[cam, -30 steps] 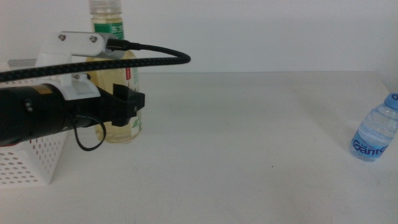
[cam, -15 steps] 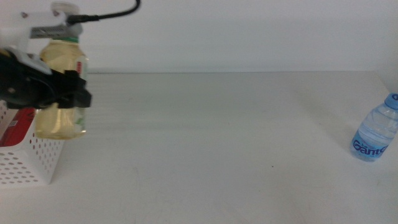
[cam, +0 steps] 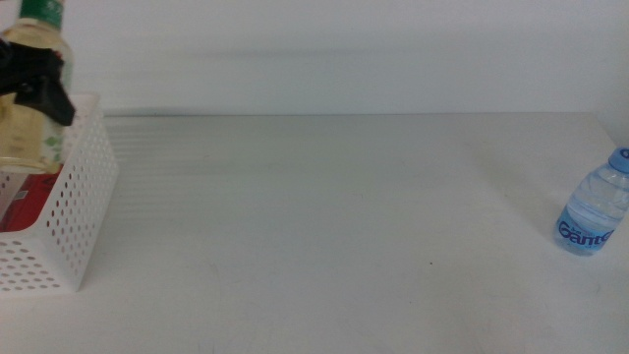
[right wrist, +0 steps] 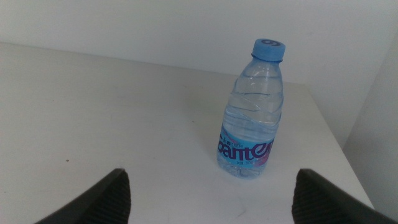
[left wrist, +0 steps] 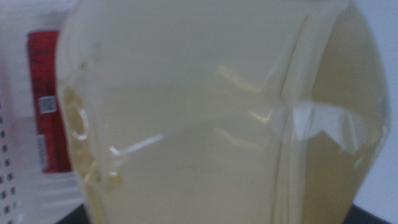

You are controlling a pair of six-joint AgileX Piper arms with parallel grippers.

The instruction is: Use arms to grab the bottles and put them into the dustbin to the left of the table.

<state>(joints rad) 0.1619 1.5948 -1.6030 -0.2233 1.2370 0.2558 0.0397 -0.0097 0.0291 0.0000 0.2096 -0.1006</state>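
My left gripper (cam: 41, 83) is shut on the clear bottle of yellow liquid (cam: 22, 138), which has a green neck label. It holds the bottle upright over the white perforated dustbin (cam: 84, 226) at the table's left edge. The bottle fills the left wrist view (left wrist: 205, 124). A red can (cam: 22, 194) lies in the dustbin and shows beside the bottle in the left wrist view (left wrist: 46, 106). The small blue-capped water bottle (cam: 593, 210) stands at the far right. My right gripper (right wrist: 214, 194) is open and empty, short of that bottle (right wrist: 252, 112).
The white table (cam: 324, 216) stretches between the dustbin and the water bottle. A white wall runs behind its far edge. The table's right edge (right wrist: 348, 168) lies just past the water bottle.
My left gripper has carried the yellow bottle leftward, from beside the dustbin to over it. The water bottle has not moved.
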